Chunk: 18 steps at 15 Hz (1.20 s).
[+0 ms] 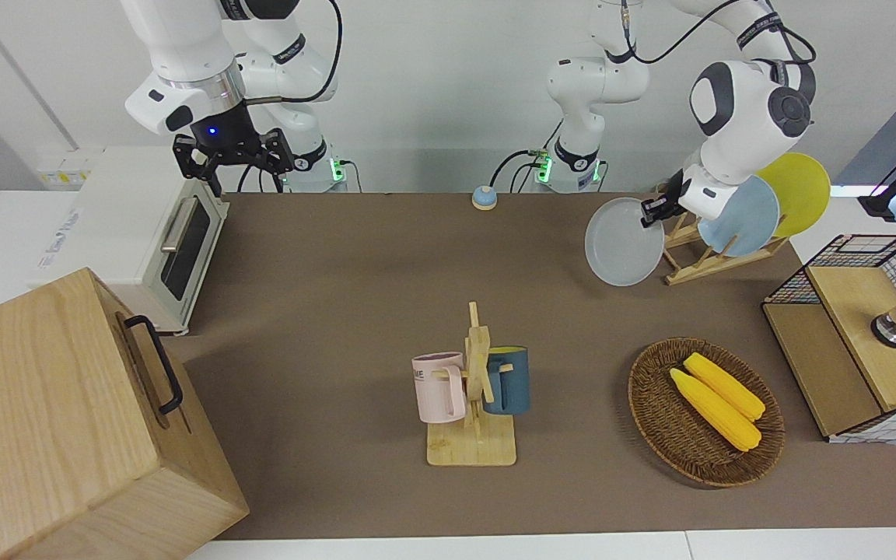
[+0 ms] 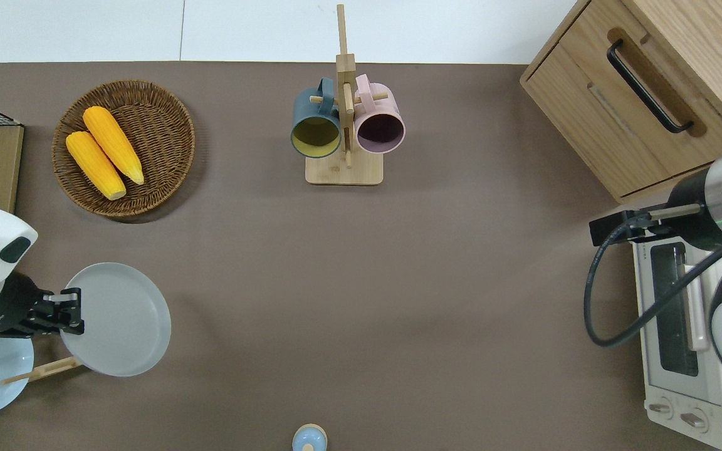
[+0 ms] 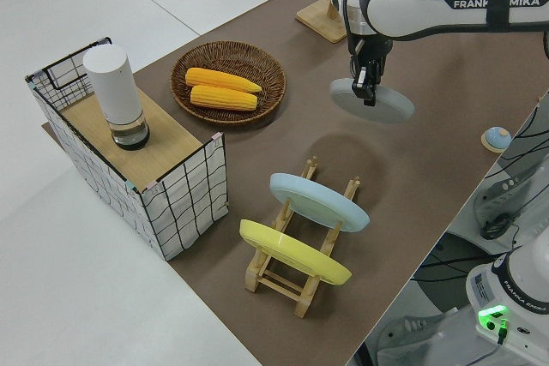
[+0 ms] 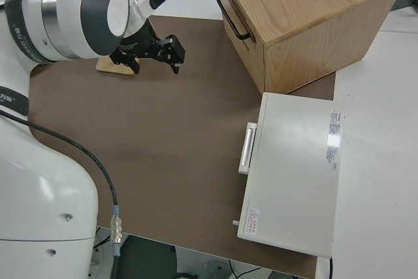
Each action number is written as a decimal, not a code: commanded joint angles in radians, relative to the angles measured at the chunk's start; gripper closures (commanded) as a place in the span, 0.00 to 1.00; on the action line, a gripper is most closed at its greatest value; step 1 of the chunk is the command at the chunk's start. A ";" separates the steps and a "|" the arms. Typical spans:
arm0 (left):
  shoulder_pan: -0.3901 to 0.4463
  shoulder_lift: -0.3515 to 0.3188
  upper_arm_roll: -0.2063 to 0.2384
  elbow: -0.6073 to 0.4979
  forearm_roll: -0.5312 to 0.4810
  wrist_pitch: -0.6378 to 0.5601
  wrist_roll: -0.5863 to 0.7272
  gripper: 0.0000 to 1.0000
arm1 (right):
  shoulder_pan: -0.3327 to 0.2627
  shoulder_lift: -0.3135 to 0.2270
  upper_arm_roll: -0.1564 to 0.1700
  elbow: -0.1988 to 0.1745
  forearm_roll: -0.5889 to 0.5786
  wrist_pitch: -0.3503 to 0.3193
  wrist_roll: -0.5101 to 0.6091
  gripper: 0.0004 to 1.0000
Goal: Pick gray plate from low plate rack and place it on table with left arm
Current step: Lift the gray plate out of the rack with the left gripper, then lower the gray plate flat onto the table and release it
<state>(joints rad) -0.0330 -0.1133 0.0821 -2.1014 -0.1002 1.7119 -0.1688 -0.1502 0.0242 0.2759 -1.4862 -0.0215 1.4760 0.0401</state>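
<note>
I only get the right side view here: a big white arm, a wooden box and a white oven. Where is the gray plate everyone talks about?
Observer: The left gripper holds the gray plate by its rim, up in the air over the table.
Operator: Is it out of its rack?
Observer: Yes. The low plate rack now carries only a light blue plate and a yellow plate.
Operator: What else is on the table?
Observer: A basket with two corn cobs.
</note>
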 commanded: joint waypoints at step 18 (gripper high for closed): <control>0.008 0.050 -0.125 -0.210 -0.007 0.221 -0.136 0.01 | -0.019 -0.003 0.017 0.009 -0.001 -0.014 0.012 0.02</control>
<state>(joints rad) -0.0309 -0.0531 -0.0411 -2.3269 -0.1030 1.9423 -0.2935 -0.1502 0.0242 0.2759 -1.4862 -0.0215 1.4760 0.0401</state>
